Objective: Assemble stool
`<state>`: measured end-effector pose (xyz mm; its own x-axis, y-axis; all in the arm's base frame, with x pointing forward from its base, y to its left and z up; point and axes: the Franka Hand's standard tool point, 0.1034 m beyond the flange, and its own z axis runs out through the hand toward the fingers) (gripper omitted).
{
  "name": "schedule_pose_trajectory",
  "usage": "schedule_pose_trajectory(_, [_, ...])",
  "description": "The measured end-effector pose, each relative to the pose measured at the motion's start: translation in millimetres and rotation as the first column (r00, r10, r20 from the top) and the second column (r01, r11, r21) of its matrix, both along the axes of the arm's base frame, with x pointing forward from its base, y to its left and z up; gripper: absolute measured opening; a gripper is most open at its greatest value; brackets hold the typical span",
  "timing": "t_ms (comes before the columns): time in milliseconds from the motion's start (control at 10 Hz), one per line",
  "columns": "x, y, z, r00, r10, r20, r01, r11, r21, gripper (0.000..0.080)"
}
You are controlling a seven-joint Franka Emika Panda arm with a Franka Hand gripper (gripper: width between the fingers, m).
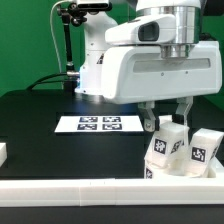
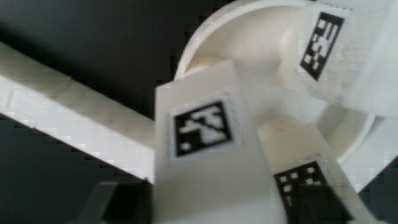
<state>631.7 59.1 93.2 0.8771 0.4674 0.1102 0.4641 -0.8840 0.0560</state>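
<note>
The claw (image 1: 168,118) hangs low over the near part of the black counter (image 1: 40,115), toward the exterior view's right, and its two fingers are closing on a white block leg (image 1: 168,146) that stands upright between them. The wrist view shows the same leg (image 2: 217,135) up close, with a black-and-white tag on its face, not yet gripped. Just behind it in that view lies the round white seat (image 2: 267,45), which also carries a tag on its edge. In the exterior view a second white leg (image 1: 203,152) rests just beside the first one, on the right. A long white rail (image 1: 70,188) runs along the near edge of the counter. The marker board (image 1: 98,124) lies flat in the middle of the counter, left of the claw.
</note>
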Motion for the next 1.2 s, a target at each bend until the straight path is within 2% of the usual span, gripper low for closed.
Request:
schedule_pose_trajectory(500, [0.1, -1.5, 0.0, 0.997, -0.078, -0.001, 0.078, 0.997, 0.011, 0.0339])
schedule_pose_trajectory(700, [0.3, -3.1, 0.2, 0.963, -0.271, -0.005, 0.271, 0.962, 0.033, 0.034])
schedule_pose_trajectory(800, [1.3, -5.9, 0.6, 0.939, -0.344, 0.004, 0.344, 0.938, 0.044, 0.034])
schedule_pose_trajectory(1000, [1.3, -8.2, -1.8, 0.823, -0.566, 0.045, 0.56, 0.823, 0.096, 0.034])
schedule_pose_trajectory(1200, [1.9, -7.0, -2.0, 0.723, -0.69, 0.043, 0.68, 0.721, 0.132, 0.034])
